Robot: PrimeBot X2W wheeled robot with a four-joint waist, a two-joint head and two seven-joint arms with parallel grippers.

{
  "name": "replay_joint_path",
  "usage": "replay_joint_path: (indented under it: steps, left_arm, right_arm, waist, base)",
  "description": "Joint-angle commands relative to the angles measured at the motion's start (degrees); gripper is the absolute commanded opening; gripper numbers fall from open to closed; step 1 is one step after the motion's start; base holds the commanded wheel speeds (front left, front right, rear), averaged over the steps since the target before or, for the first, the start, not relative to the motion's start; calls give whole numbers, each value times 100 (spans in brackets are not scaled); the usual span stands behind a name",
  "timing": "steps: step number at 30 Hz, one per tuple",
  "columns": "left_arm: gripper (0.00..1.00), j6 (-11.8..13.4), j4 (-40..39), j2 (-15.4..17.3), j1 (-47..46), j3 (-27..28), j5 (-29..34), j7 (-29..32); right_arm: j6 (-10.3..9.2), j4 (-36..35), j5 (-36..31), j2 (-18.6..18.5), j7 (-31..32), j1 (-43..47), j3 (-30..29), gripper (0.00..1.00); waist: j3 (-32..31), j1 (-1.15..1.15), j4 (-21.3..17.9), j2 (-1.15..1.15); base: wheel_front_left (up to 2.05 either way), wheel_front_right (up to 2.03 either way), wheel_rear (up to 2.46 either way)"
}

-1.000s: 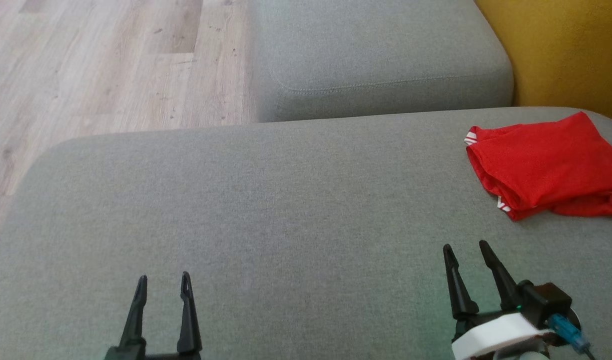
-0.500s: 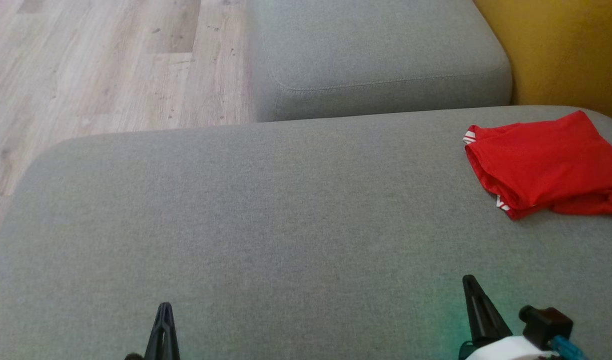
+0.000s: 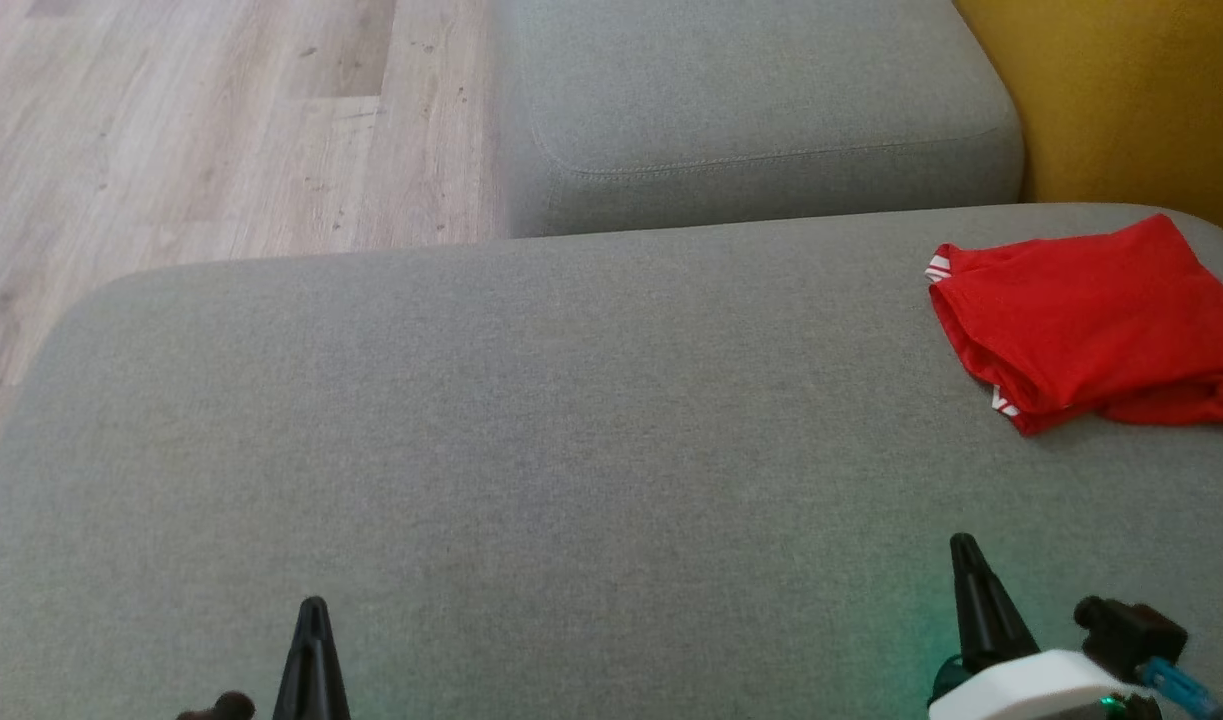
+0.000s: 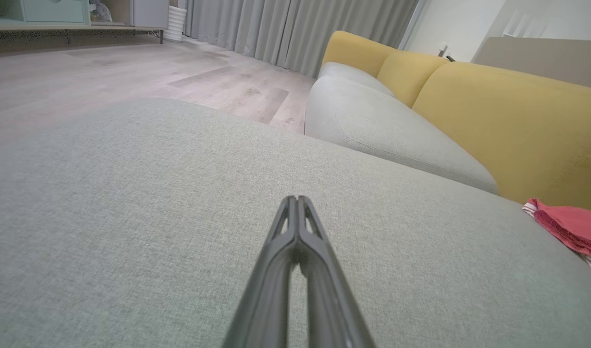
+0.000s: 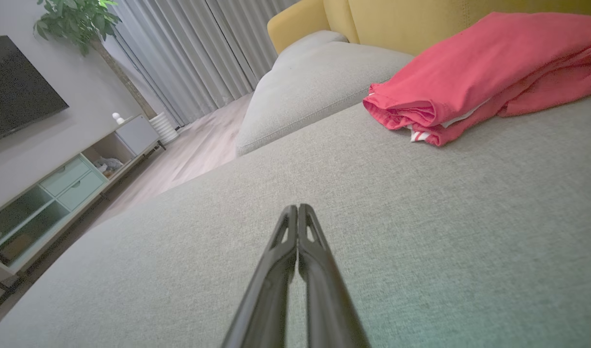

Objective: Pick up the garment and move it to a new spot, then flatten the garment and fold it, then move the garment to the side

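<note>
The garment (image 3: 1091,325) is red with white-striped trim, folded into a loose bundle at the far right of the grey cushion (image 3: 531,430). The right wrist view has the garment (image 5: 474,82) at upper right, and the left wrist view has the garment (image 4: 573,227) at the right edge. My right gripper (image 3: 964,548) is shut with nothing in it, low on the cushion and well short of the garment. My left gripper (image 3: 313,610) is also shut and holds nothing, at the bottom left, far from the garment. In both wrist views the fingers are pressed together, left gripper (image 4: 296,199), right gripper (image 5: 295,208).
A second grey cushion (image 3: 751,110) lies beyond the near one. A yellow sofa back (image 3: 1121,100) rises at the right. Wooden floor (image 3: 201,130) borders the cushions on the left. A TV cabinet (image 5: 58,193) and grey curtains (image 5: 198,63) stand across the room.
Both grippers went from open to shut and drew back toward the bottom of the head view. The garment has stayed in place.
</note>
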Motion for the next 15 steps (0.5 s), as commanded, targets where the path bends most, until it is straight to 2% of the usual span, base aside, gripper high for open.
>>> replay_joint_path:
  steps: [1,15]
  left_arm:
    - [0,-57,-139,63,-310,130,-174,26]
    - [0,-204,-87,94,-496,249,-1087,210]
  right_arm:
    - [-2,-223,185,-46,37,-317,-28,0]
    - [-2,-286,1047,-60,234,-425,-152,0]
  waist:
    - [6,0,-2,0]
    - [63,0,-18,0]
  base:
    - [0,0,0]
    - [0,0,0]
